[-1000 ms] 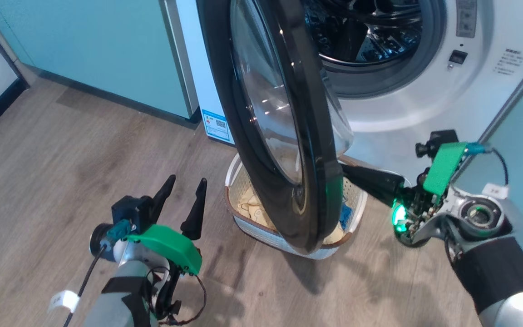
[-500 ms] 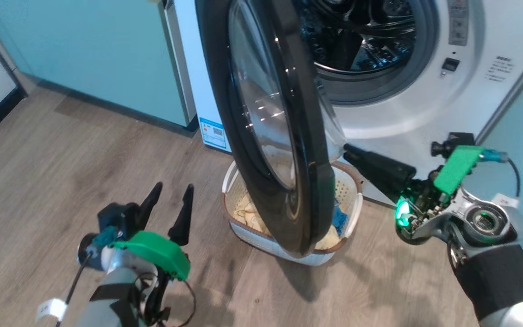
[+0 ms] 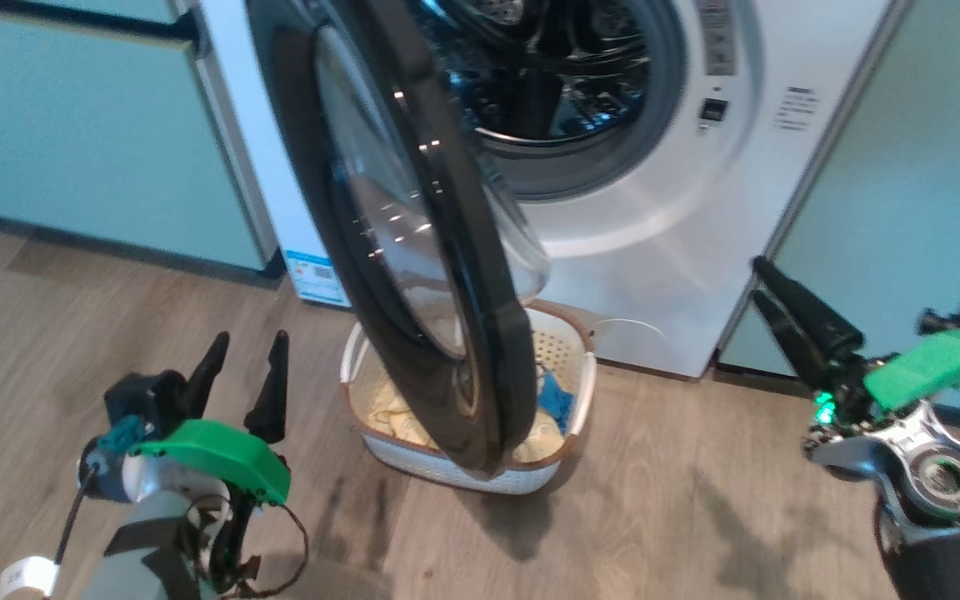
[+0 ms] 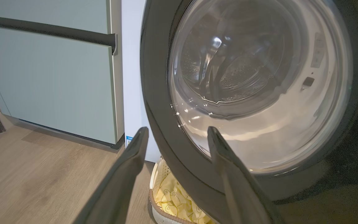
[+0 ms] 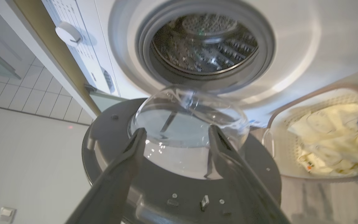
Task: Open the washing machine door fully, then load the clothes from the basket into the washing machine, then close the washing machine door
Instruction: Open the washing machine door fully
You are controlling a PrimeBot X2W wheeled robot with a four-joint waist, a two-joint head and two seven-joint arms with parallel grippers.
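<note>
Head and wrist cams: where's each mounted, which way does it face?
Head: head-mounted, facing down at the washing machine, open door, basket; left gripper and right gripper show.
Left wrist: left arm, facing the door's outer glass; own fingers show.
Right wrist: right arm, facing the door's inner side and drum; own fingers show.
Shared: both wrists see door and basket, opposite sides.

Black-rimmed washing machine door [image 3: 401,242] swung out above cream basket [image 3: 447,471], pale yellow clothes [image 3: 388,412] inside — white washing machine [image 3: 663,242] behind
</note>
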